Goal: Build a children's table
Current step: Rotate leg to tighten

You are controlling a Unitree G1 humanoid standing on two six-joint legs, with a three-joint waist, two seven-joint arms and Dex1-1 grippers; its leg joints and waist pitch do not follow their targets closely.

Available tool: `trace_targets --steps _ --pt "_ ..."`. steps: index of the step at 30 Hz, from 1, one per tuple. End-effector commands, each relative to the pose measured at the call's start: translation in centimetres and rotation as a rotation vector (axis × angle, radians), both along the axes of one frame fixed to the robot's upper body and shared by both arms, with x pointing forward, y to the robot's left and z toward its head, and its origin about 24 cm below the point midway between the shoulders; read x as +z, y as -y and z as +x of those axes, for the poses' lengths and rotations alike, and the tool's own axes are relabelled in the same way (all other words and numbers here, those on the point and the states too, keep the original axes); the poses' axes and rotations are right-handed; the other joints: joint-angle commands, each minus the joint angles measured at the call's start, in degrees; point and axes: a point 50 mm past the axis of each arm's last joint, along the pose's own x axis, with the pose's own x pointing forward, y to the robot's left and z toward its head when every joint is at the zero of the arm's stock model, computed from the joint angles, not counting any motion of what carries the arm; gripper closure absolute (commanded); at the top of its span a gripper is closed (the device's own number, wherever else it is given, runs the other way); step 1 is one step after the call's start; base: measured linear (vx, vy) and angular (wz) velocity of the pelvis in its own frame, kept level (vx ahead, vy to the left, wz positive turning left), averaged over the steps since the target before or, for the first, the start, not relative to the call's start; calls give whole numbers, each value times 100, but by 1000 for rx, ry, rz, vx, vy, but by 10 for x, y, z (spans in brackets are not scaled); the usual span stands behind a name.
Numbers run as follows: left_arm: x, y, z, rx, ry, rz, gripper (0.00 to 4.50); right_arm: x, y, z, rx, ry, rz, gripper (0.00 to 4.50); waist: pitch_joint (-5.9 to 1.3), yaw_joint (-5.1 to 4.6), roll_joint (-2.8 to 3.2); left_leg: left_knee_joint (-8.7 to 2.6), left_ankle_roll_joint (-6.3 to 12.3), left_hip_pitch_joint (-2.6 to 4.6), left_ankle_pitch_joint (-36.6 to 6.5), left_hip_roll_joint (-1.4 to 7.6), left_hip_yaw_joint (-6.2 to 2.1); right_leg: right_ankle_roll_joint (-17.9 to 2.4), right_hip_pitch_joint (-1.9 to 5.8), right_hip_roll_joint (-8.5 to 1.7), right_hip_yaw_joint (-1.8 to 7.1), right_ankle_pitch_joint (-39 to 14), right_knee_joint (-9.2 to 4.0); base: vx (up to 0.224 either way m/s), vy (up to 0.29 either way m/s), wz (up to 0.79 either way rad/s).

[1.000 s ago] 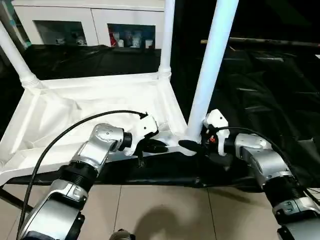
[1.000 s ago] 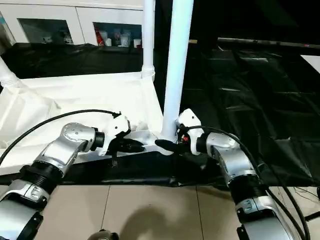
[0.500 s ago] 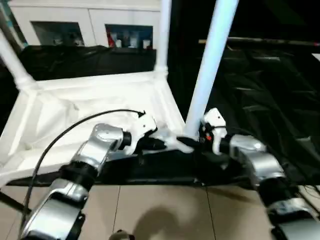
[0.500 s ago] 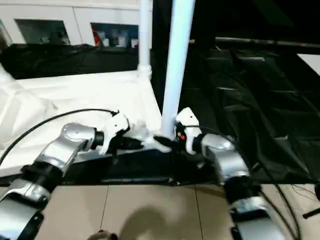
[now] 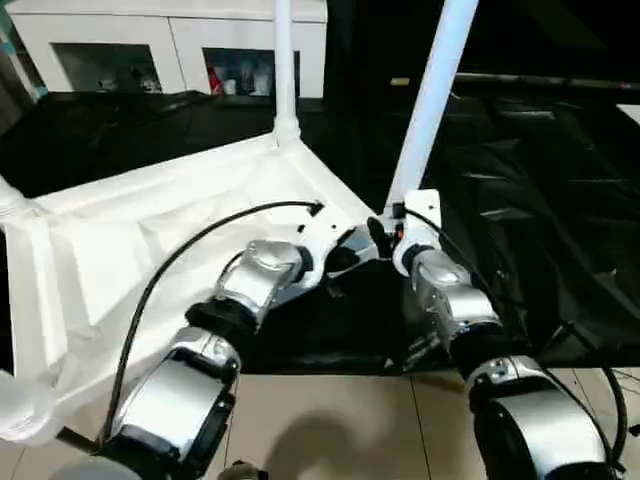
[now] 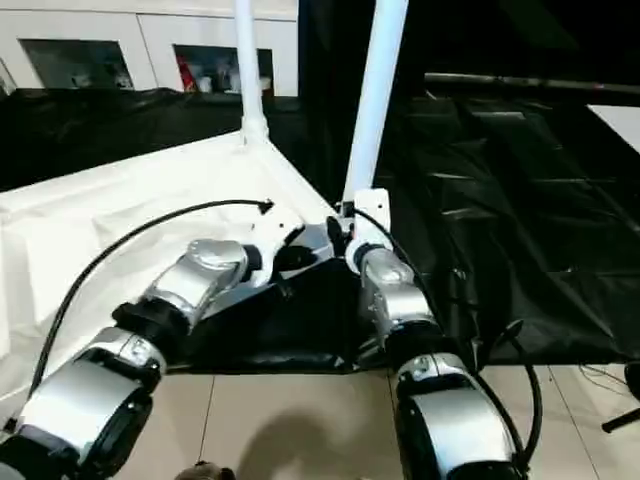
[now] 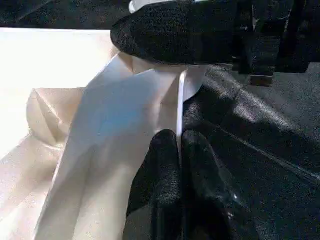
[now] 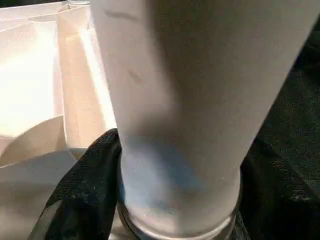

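Observation:
The white tabletop lies underside up on a black sheet. Its white legs stand in the corner sockets: one at the far corner, one at the corner nearest my grippers. A socket end shows at the left edge. My left gripper is shut on the tabletop's thin rim beside that near corner. In the left wrist view its fingers pinch the rim. My right gripper is shut around the base of the near leg, with a black finger on either side.
A white glass-door cabinet stands behind the table. Black sheeting spreads to the right, with a dark bar across the back. Tiled floor lies under my forearms.
The tabletop has turned, and the gripped corner has swung away from me and up the picture. Both arms reach further forward with their holds unchanged. The camera has also shifted.

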Motion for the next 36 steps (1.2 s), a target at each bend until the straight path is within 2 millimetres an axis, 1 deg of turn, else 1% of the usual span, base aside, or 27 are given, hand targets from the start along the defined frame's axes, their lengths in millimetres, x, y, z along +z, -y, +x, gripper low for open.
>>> trace_targets --steps 1,2,3,7,8,10,11,12,13,14,15,16,17,18,19,20,21,23,24,25,26,27,30,32,33,35,36 --pt "7 -13 8 94 48 -36 450 -15 10 -6 -48 -61 -20 140 -428 13 -64 -334 253 135 -948 110 -65 -1327 276 -317 201 -137 -409 0 0 0" --pt "7 -13 7 61 56 -33 450 -8 5 -3 -6 2 -15 140 -424 10 -33 -336 247 136 -973 112 -67 -1318 276 -318 204 -205 -415 0 0 0" --pt "7 -13 7 60 56 -33 450 -8 4 -3 -4 6 -18 120 -424 -7 -32 -338 226 134 -1021 117 -65 -1301 271 -316 205 -254 -429 0 0 0" --pt "6 -17 6 34 64 -28 450 1 4 -1 48 63 -14 96 -433 -13 -48 -330 297 111 -915 108 -68 -1310 290 -306 200 -91 -399 0 0 0" --pt "6 -18 5 24 64 -27 450 3 5 0 66 77 -12 90 -434 -18 -67 -328 322 98 -869 109 -73 -1310 304 -314 195 -74 -392 0 0 0" --pt "5 -21 4 6 60 -25 450 6 4 0 129 84 6 59 -431 -22 -74 -318 398 108 -869 107 -63 -1344 298 -308 197 -79 -398 0 0 0" --pt "4 -21 4 0 58 -24 450 7 4 -1 157 84 14 59 -433 -14 -89 -309 448 101 -808 106 -60 -1361 305 -309 202 3 -386 0 0 0" --pt "3 -23 3 -15 51 -21 450 9 5 -1 192 92 4 39 -433 -8 -63 -312 475 103 -749 114 -66 -1384 298 -310 198 51 -377 0 0 0" --pt "2 -25 2 -22 49 -20 450 9 5 -2 230 85 5 39 -434 -10 -68 -308 493 105 -743 112 -63 -1393 296 -304 196 68 -381 0 0 0" --pt "1 -28 1 -38 41 -20 450 10 7 -5 317 75 1 28 -433 3 -52 -303 528 106 -761 110 -65 -1410 307 -298 194 129 -376 0 0 0" --pt "1 -30 0 -60 37 -22 450 12 9 -9 389 72 -6 18 -435 15 12 -306 538 112 -759 124 -77 -1418 299 -301 196 218 -360 0 0 0" --pt "1 -30 0 -60 37 -22 450 12 9 -9 389 72 -6 18 -434 10 -18 -305 562 118 -783 119 -70 -1410 306 -279 192 266 -379 0 0 0" --pt "2 -31 -3 -112 34 -25 450 12 16 -17 504 56 -21 18 -435 16 -39 -304 568 117 -798 119 -71 -1437 315 -275 190 320 -368 0 0 0" --pt "3 -32 -7 -176 31 -28 450 11 23 -26 603 34 -36 18 -419 31 11 -309 566 113 -877 121 -75 -1425 320 -277 186 281 -396 0 0 0" --pt "4 -32 -8 -205 30 -30 450 11 26 -30 644 22 -41 18 -418 55 -14 -310 548 115 -896 137 -79 -1400 336 -283 187 269 -394 0 0 0" --pt "4 -33 -11 -247 26 -35 450 10 29 -35 687 12 -57 18 -418 72 28 -310 535 121 -957 146 -77 -1429 326 -282 187 225 -387 0 0 0" --pt "5 -32 -14 -294 21 -43 450 8 33 -39 719 -3 -74 18 -416 75 31 -309 518 115 -993 146 -73 -1435 319 -287 187 157 -400 0 0 0" --pt "6 -33 -20 -374 0 -52 450 5 39 -46 786 -30 -131 18 -417 83 18 -322 398 131 -1137 160 -70 -1493 288 -296 187 -104 -413 0 0 0" --pt "6 -33 -23 -413 -11 -47 450 4 42 -49 806 -40 -156 18 -414 90 28 -324 338 148 -1208 166 -66 -1495 268 -304 192 -282 -427 0 0 0" --pt "7 -34 -26 -445 -23 -39 450 5 44 -50 815 -42 -158 18 -407 102 102 -336 265 162 -1308 177 -73 -1500 246 -309 202 -421 -438 0 0 0" --pt "7 -34 -26 -445 -23 -39 450 5 44 -50 815 -42 -158 18 -407 102 102 -336 265 162 -1308 177 -73 -1500 246 -309 202 -421 -438 0 0 0" --pt "7 -34 -29 -479 -36 -34 450 8 45 -52 819 -43 -134 18 -389 116 54 -353 188 184 -1489 176 -64 -1478 233 -292 206 -578 -459 0 0 0" --pt "7 -34 -30 -489 -39 -38 450 11 44 -53 827 -43 -118 18 -391 136 66 -365 183 171 -1459 185 -71 -1415 238 -311 211 -622 -455 0 0 0" --pt "7 -35 -31 -492 -40 -38 450 13 43 -54 839 -44 -109 18 -391 132 53 -372 149 164 -1478 174 -77 -1374 242 -310 206 -676 -457 0 0 0" --pt "6 -35 -32 -492 -42 -37 450 13 41 -54 850 -47 -101 18 -398 123 47 -369 139 146 -1430 168 -85 -1351 250 -322 205 -665 -455 0 0 0" --pt "6 -37 -33 -494 -46 -36 450 12 39 -53 855 -51 -101 18 -406 122 55 -360 147 147 -1341 172 -82 -1370 241 -323 207 -550 -443 0 0 0" --pt "6 -37 -33 -494 -48 -35 450 11 39 -53 853 -51 -97 44 -413 122 42 -351 169 139 -1266 164 -79 -1384 252 -317 205 -428 -429 0 0 0"
